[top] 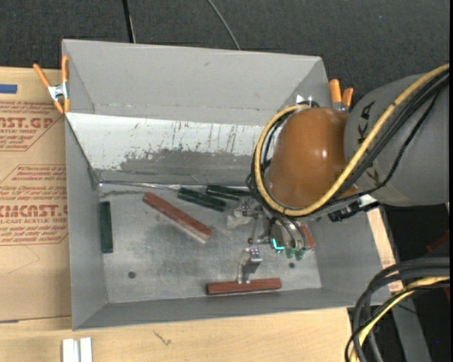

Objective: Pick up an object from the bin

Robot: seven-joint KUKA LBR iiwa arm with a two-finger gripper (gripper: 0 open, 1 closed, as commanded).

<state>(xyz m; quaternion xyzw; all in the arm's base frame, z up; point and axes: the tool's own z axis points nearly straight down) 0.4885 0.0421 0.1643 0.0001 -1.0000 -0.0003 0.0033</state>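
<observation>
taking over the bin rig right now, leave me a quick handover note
Gripper: low in the bin's right part, right over the red-brown bar that lies along the wall at the view's bottom.
Other things: a second red-brown bar lying slantwise mid-bin, dark green pens behind it, a dark green strip at the left.
Done: nothing lifted yet.
Left: grasp one thing and raise it out.

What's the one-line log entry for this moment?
gripper: low at right front of bin, over red-brown bar by front wall | nearby: red-brown stick, dark green pens | far left: dark green bar
</observation>
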